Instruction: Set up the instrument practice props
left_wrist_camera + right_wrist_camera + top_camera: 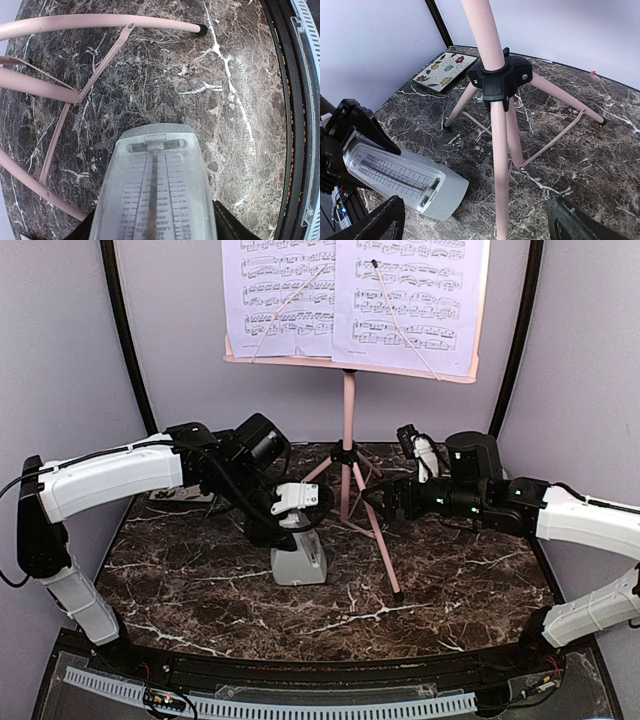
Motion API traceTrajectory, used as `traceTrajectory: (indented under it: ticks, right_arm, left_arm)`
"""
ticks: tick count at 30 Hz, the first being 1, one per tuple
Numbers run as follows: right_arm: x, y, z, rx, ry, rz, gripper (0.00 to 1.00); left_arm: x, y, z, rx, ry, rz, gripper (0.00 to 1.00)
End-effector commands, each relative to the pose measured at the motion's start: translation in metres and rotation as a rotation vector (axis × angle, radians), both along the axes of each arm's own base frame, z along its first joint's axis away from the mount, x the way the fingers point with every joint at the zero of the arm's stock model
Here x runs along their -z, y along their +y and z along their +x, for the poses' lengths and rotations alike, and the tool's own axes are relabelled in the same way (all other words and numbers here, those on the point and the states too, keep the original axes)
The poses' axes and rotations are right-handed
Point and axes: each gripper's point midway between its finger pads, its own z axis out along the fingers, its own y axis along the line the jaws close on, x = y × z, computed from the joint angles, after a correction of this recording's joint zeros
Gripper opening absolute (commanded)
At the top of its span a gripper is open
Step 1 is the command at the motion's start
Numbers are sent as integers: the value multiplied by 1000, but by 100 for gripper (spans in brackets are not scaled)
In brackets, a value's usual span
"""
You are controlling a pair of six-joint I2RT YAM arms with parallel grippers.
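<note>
Your left hand (285,530) held the metronome (300,565) by its top, upright, just left of the music stand (349,420); your right hand (385,505) stood wide open on the stand's right.

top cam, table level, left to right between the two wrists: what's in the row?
metronome → music stand post → right gripper

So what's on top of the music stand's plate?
Two sheet-music pages stand on the music stand, each crossed by a thin wire. They cover the plate; only its pink bottom lip shows.
</note>
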Motion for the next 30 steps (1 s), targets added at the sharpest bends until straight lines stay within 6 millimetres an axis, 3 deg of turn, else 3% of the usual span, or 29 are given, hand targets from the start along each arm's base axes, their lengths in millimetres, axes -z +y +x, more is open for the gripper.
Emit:
traceTrajectory:
  ticks: [1, 14, 18, 20, 23, 26, 30]
  right_arm:
    - [-11, 8, 0, -36, -26, 40, 100]
    - [-9, 36, 0, -155, -29, 36, 100]
    - [-6, 42, 0, -177, -28, 31, 100]
    - [-5, 45, 0, -189, -28, 27, 100]
    - [-6, 50, -2, -212, -36, 22, 100]
    - [-7, 58, -4, -243, -44, 15, 100]
    - [-6, 69, -7, -291, -53, 15, 100]
  left_arm:
    - [-15, -10, -2, 128, -111, -23, 38]
    - [0, -7, 6, 102, -138, 10, 77]
    - [2, -5, 6, 91, -155, -5, 95]
    - [-1, -2, 8, 58, -163, -15, 98]
    - [-21, 3, 8, -42, -184, -112, 99]
    - [-33, 20, 11, -209, -225, -229, 99]
    - [-19, 58, 5, -458, -186, -314, 99]
